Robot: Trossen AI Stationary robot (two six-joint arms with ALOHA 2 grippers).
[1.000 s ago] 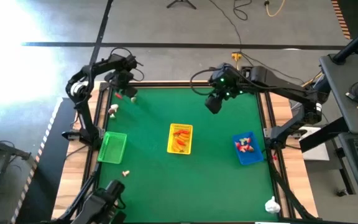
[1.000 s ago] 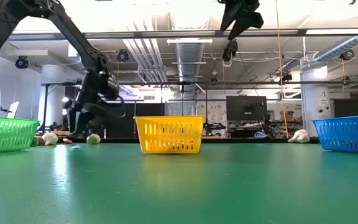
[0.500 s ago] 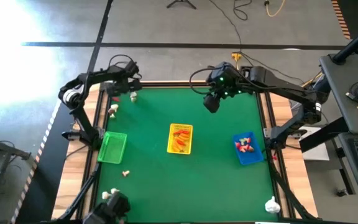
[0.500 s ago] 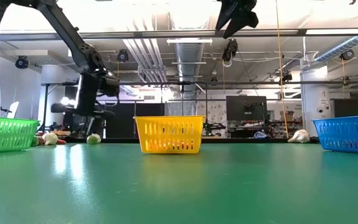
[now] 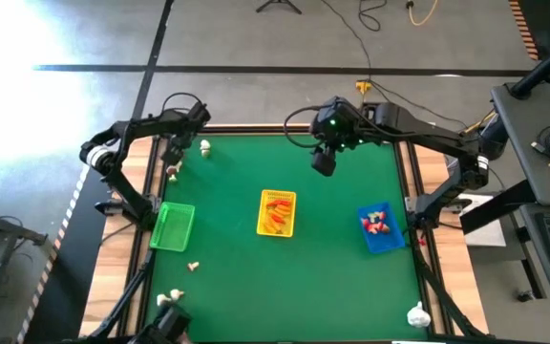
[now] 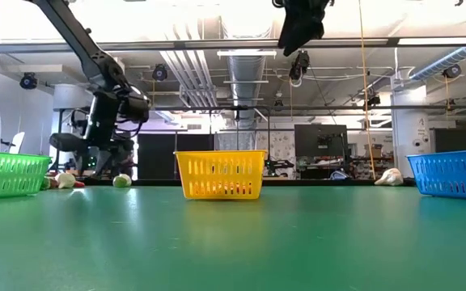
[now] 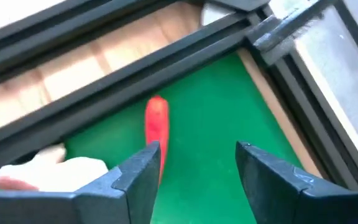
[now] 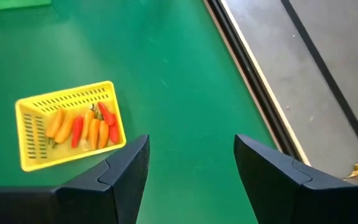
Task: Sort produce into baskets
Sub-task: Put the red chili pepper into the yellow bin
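My left gripper (image 5: 173, 153) hangs open, tilted down, over the table's far left corner. In the left wrist view a small red piece of produce (image 7: 156, 121) lies on the green cloth just beyond one fingertip, and a white-and-pink piece (image 7: 48, 171) lies to that finger's outer side. Nothing is between the fingers of the left gripper (image 7: 194, 158). More white pieces (image 5: 205, 146) (image 5: 173, 170) lie nearby. The green basket (image 5: 172, 226), yellow basket (image 5: 276, 212) and blue basket (image 5: 378, 229) stand in a row. My right gripper (image 5: 323, 162) (image 8: 188, 149) waits open, high above the far middle.
The dark frame rails (image 7: 166, 56) and the wooden border run close behind the red piece. The yellow basket (image 8: 67, 121) holds orange and red pieces, and the blue one holds red-and-white ones. Loose pieces lie near the front left (image 5: 193, 267) (image 5: 165, 299) and front right corner (image 5: 416, 313).
My left gripper has stayed almost in place, rolling about a quarter turn about its own axis. A white piece at the far left now shows beside it. My right gripper has rolled slightly in place.
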